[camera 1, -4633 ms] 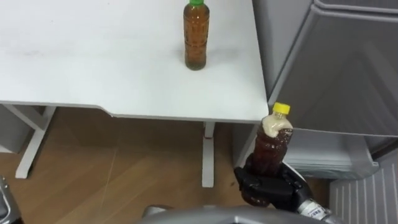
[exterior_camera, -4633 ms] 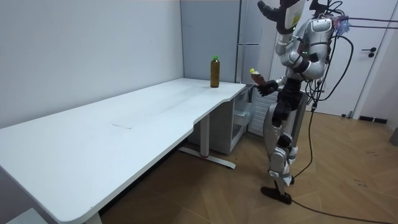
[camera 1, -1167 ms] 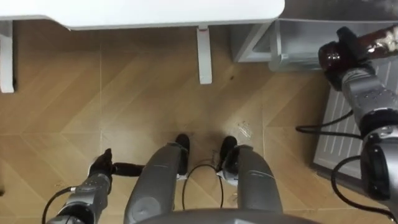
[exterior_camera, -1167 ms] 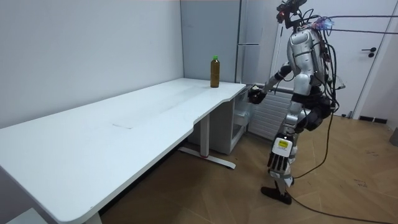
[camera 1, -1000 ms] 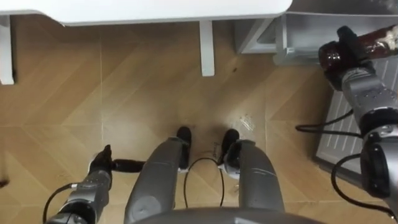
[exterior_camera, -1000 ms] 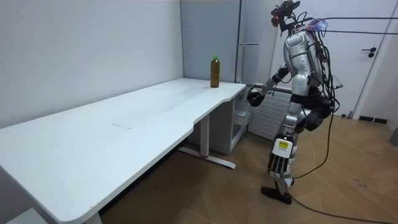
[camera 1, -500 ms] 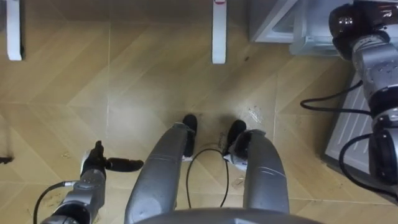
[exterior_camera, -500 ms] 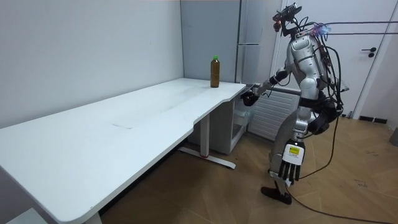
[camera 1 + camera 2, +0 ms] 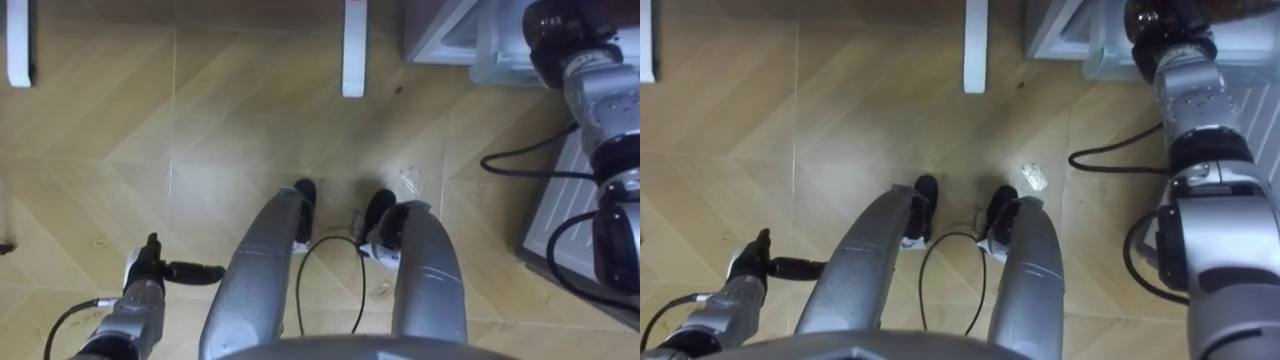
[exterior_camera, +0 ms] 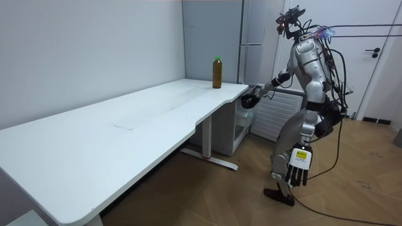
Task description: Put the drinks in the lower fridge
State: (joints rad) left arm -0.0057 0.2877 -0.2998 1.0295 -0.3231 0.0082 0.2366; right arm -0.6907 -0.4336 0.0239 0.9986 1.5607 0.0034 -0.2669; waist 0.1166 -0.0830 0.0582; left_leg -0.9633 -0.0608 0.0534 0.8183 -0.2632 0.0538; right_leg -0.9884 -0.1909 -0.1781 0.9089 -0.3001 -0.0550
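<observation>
One drink [image 9: 1230, 10] was held at the lower fridge [image 9: 450, 40] by the right hand [image 9: 1160, 35], fingers clamped round it. It should be eased in slowly, then let go. The left hand's [image 9: 150, 275] fingers were stretched straight. Another drink [image 10: 217, 72] was seen on the counter [image 10: 157, 107].

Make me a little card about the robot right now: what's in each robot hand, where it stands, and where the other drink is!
right robot hand: curled round a brown bottle, held out at the lower fridge
left robot hand: open, holding nothing, hanging low by its side
robot stands: on the wooden floor, in front of the table's end and the fridge
other drink: green-capped bottle, upright on the white table
</observation>
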